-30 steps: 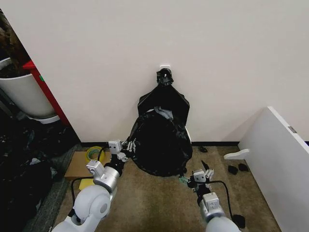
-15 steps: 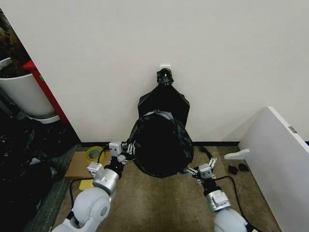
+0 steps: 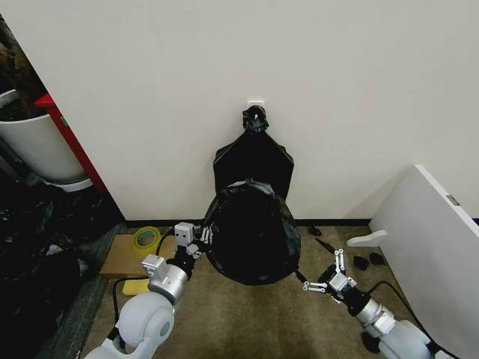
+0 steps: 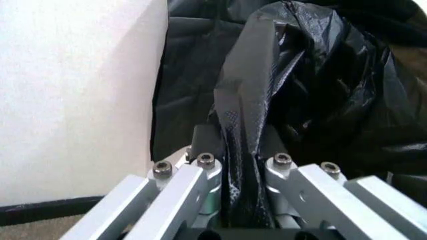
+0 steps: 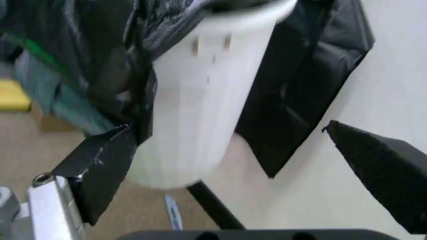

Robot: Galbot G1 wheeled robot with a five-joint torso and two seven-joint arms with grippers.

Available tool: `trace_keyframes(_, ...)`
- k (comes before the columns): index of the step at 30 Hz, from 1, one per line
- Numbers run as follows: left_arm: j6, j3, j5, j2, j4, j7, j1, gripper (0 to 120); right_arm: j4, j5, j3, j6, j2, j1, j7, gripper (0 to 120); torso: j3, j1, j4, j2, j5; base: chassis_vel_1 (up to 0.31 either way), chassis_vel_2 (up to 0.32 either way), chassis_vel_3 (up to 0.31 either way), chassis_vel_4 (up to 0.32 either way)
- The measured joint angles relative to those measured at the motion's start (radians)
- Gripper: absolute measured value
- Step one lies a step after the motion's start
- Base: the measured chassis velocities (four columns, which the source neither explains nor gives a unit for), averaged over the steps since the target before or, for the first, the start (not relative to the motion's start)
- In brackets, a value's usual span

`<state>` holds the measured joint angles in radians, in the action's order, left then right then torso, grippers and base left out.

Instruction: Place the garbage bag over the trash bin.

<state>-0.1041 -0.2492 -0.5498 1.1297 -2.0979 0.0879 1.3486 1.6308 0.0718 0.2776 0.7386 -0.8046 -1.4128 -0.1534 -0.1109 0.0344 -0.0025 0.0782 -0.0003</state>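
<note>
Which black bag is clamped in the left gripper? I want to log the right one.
The crinkled garbage bag draped on the trash bin; the left gripper pinches its edge. The smooth knotted bag hangs behind, untouched.

There is no text, label, brand, number or sign that can be read in these pictures. The garbage bag (image 3: 252, 235) is plain black, and the side of the trash bin (image 5: 200, 100) carries only a few small marks, too blurred to read. The roll of tape (image 3: 147, 239) in the lower left of the head view and the white panel (image 3: 426, 239) at the right edge show no letters.
</note>
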Motion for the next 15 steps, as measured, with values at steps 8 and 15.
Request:
trace_keyframes(8,0.014,0.008,0.027,-0.002,0.007,-0.002,0.002,5,0.008,0.173,0.156,0.084,-0.010,0.005,-0.283,100,0.000,0.000,-0.0001,0.000,-0.0004,0.000,0.000,0.000,0.000)
trace_keyframes(15,0.094,0.024,0.149,0.002,0.031,-0.038,0.011,5,0.275,0.287,0.118,-0.029,-0.009,-0.017,-0.188,100,0.000,0.000,0.0000,0.000,-0.0007,0.000,0.000,0.000,0.000)
